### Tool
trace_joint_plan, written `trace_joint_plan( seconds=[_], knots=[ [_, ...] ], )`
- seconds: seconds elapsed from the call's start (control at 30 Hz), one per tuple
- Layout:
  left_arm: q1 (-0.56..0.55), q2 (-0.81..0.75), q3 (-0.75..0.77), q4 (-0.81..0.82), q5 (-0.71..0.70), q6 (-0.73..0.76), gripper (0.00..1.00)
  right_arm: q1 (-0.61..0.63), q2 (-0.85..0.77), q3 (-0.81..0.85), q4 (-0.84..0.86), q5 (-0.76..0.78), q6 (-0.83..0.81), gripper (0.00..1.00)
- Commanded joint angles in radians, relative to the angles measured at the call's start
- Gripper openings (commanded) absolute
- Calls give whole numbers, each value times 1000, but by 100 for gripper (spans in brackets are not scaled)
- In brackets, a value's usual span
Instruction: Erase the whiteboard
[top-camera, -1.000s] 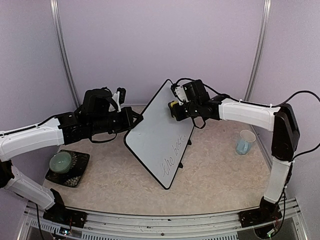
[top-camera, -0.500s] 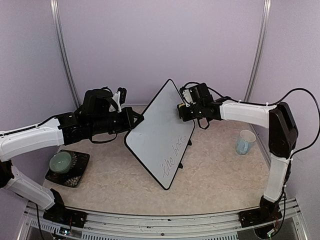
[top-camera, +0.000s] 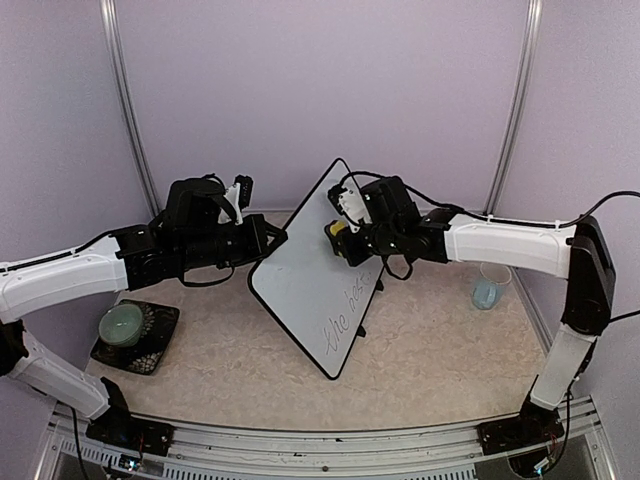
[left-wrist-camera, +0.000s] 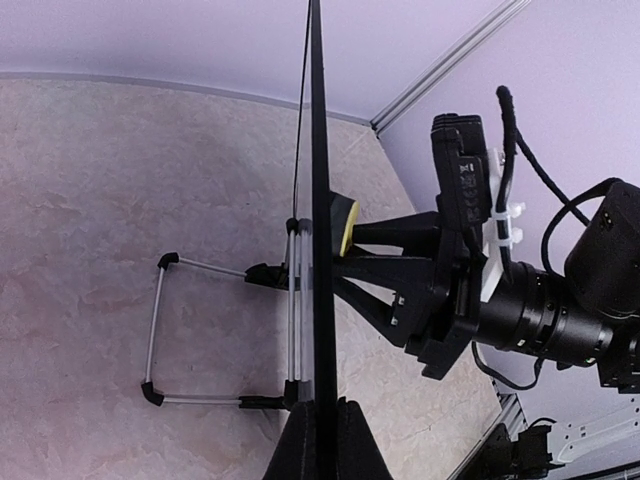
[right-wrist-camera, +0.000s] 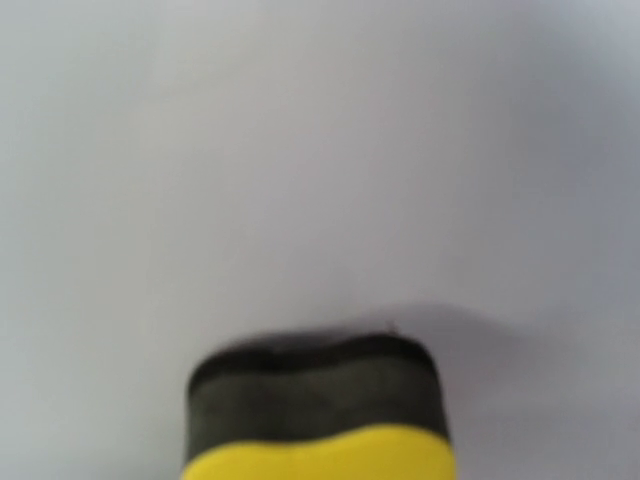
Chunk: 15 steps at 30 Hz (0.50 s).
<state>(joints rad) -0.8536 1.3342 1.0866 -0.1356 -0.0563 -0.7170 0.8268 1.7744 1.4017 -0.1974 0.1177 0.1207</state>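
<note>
Your whiteboard stands tilted on the table between the two arms, with dark handwriting along its near lower end. At the board's left edge, your left gripper is clamped tight on the thin black frame. Farther up the face, your right gripper pinches a yellow eraser, its dark pad pressed flat to the white surface above the writing. Only the left wrist view shows the wire stand behind the board. The right wrist view shows just the eraser and bare white.
</note>
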Motion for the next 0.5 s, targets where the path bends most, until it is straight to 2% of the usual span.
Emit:
trace_joint_plan(
  seconds=[0.0, 0.2, 0.47],
  knots=[
    [-21, 1, -2, 3, 126, 39, 0, 17, -34, -6, 20, -111, 24, 0],
    [-16, -6, 4, -1, 130, 41, 0, -49, -25, 41, -41, 9, 57, 0],
    [-16, -2, 8, 0, 137, 40, 0, -57, 74, 143, -111, 138, 29, 0]
  ],
)
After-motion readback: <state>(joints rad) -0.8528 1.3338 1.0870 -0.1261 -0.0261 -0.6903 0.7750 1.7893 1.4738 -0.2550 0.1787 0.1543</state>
